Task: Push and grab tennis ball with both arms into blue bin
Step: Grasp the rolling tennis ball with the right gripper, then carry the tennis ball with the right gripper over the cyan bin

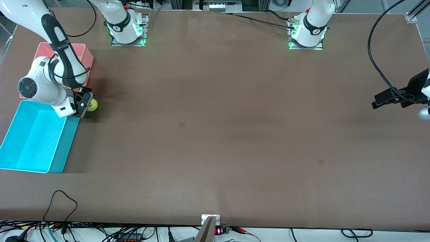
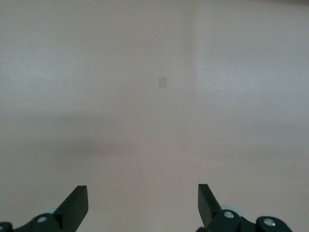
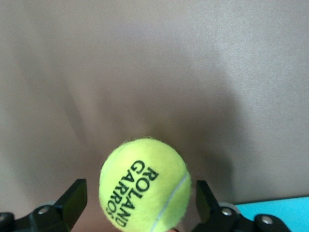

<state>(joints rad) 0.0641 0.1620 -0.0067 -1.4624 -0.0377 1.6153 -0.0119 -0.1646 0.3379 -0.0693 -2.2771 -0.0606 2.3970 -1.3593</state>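
Right gripper is low at the right arm's end of the table, next to the upper corner of the blue bin. Jaws spread, one on each side of the tennis ball. A narrow gap shows between the ball and each finger in the right wrist view, so the jaws bracket it without clearly pinching. The ball sits on the brown table, between the jaws and poking out past their tips; its lettering reads "ROLAND GARROS". A cyan edge of the bin shows beside one jaw in the wrist view. The pink bin sits farther from the front camera than the blue bin, partly covered by the right arm.

Left gripper waits at the left arm's end of the table. Jaws spread wide, only bare tabletop between them.
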